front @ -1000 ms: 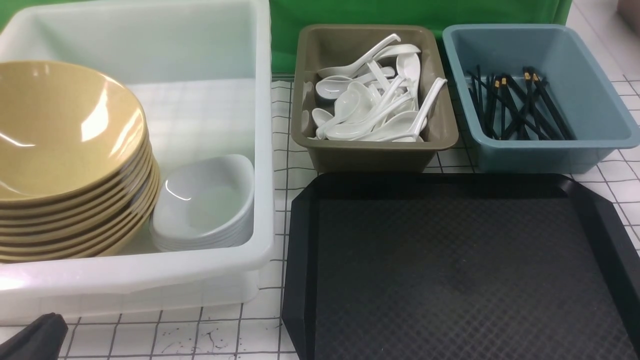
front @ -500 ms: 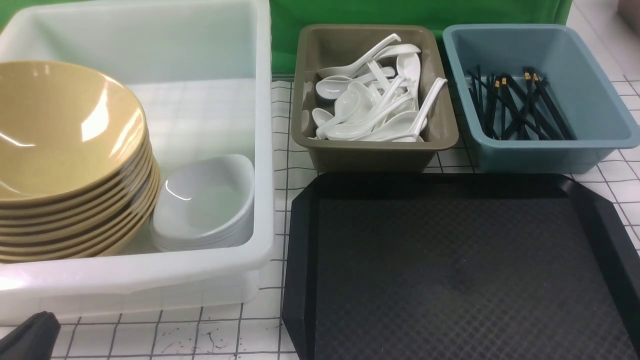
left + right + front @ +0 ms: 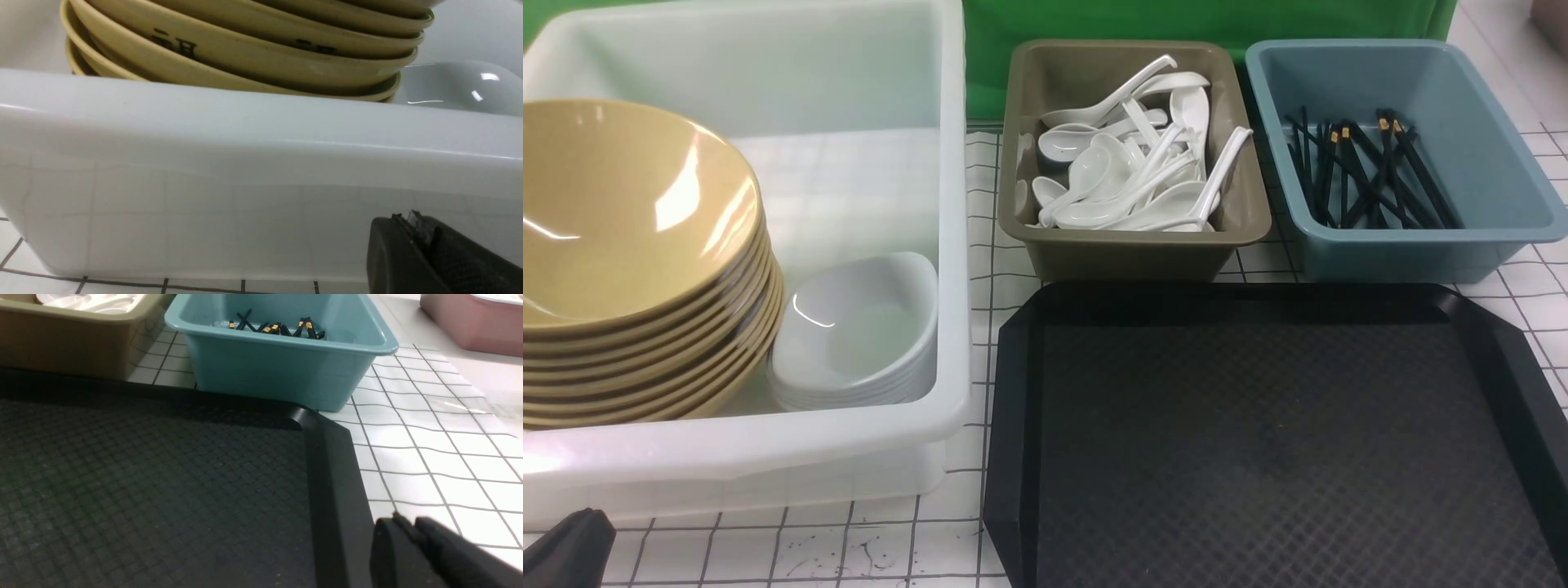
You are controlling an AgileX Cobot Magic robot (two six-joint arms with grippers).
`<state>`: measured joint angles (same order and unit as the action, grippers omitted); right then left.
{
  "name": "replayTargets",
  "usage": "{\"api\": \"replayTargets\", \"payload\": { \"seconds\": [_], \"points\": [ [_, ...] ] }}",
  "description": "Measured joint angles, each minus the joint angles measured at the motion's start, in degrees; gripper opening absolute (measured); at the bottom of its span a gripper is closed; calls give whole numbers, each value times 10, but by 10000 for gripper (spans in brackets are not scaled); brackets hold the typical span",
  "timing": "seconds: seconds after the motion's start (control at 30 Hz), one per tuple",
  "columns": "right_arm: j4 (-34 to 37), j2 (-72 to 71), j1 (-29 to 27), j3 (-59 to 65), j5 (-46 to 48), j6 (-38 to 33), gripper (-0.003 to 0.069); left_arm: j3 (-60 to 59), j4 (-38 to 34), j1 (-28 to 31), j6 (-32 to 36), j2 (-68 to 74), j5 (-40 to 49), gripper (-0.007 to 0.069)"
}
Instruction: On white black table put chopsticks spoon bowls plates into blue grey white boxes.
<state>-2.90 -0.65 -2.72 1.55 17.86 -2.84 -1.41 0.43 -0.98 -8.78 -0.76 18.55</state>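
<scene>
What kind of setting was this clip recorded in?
Probably a staged tabletop bench for sorting dishes, not a real kitchen: a white tabletop with a black line grid, a plain green backdrop, and tableware sorted by type, such as white soup spoons in the olive-grey plastic tub.

I seem to be working at a staged test bench, not a real kitchen or canteen. My table (image 3: 882, 547) is covered in a white sheet printed with a black grid, and a green cloth (image 3: 1209, 20) hangs as a backdrop behind it. The tableware is sorted like a dish-return station: tan bowls (image 3: 629, 245) and white plates (image 3: 858, 335) in a white tub (image 3: 768, 457), spoons (image 3: 1131, 163) in a grey box (image 3: 1127, 253), chopsticks (image 3: 1364, 171) in a blue box (image 3: 1405, 253), with a black tray (image 3: 1258, 441) in front.
</scene>
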Motion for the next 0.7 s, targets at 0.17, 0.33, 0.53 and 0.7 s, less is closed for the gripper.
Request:
{"api": "replayTargets", "payload": {
  "seconds": [0.17,0.33,0.53,0.7],
  "points": [
    [0,0,0,0,0,0,108,0,0,0,0,0,0,-13],
    [0,0,0,0,0,0,114,0,0,0,1,0,0,-13],
    [0,0,0,0,0,0,123,0,0,0,1,0,0,-13],
    [0,0,0,0,0,0,128,0,0,0,1,0,0,-13]
  ]
}}
